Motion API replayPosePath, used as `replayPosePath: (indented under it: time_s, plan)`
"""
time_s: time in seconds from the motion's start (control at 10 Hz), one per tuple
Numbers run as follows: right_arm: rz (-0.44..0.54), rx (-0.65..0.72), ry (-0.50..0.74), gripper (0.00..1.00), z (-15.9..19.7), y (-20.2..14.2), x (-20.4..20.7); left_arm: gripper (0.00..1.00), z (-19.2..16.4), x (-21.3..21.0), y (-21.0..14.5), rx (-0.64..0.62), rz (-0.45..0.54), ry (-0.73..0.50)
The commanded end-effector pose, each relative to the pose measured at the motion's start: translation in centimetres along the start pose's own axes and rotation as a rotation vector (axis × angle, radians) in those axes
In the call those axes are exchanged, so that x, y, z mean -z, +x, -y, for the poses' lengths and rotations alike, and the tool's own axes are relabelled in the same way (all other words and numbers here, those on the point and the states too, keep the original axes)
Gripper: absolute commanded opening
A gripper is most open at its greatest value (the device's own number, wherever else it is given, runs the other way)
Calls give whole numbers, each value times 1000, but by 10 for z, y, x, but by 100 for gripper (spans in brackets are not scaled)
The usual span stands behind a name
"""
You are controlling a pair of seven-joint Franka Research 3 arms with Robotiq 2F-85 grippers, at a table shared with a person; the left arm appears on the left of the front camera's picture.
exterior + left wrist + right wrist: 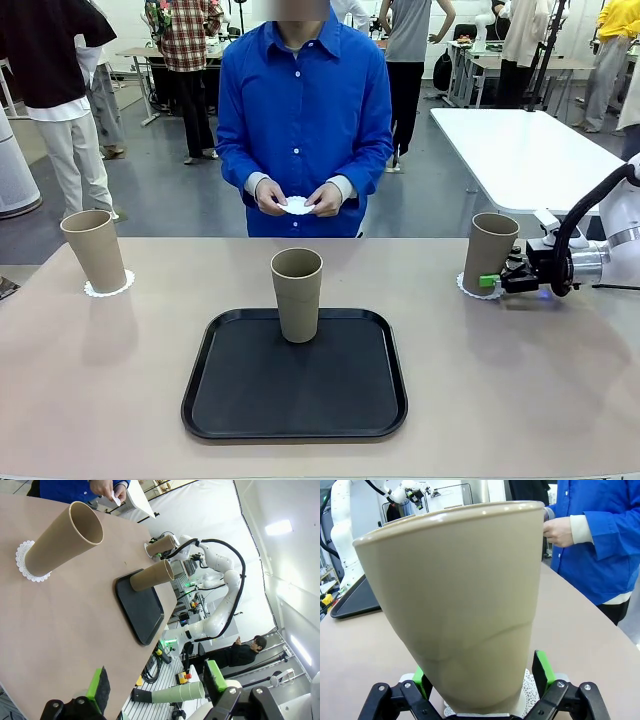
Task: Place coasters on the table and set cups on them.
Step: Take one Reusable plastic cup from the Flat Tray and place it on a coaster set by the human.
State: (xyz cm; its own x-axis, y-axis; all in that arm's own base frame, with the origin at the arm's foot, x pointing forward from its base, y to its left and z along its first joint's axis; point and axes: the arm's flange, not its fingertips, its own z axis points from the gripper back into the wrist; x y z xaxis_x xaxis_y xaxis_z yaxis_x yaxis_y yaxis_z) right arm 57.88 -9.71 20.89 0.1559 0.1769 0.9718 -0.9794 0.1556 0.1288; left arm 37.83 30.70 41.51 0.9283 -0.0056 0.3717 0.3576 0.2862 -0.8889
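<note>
Two of the three placements look finished, I judge. My right hand [490,283] is wide open with a finger either side of the base of the right cup [492,250], gripping nothing. That cup stands upright on a coaster [465,289] near the worktop's [500,380] far right corner. My left hand [156,685] is also wide open and empty, hanging above the worktop's left side. The left cup [95,250] stands on its own coaster [112,291] near the far left corner.

The middle cup [297,295] is the one left. It stands at the far edge of the black tray [250,400], with no doily under it. The person at the far edge holds the last coaster [297,206] in both hands [270,195].

Next, as I see it, my right hand must back straight off without tipping the cup. The last coaster has to be laid on bare worktop, and then the tray cup goes onto it.

The count is three cups, three coasters — two laid, one held — and one tray.
</note>
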Motion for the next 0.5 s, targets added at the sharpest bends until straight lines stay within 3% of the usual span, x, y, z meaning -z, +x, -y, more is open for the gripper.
replayPosePath:
  time_s: [0.0,0.4]
  plan:
    - [1,-12,-1,100,8,0,-2,100,2,-1,0,-7,-1,4]
    - [3,-8,-5,100,10,0,-9,100,2,-1,0,-7,-1,4]
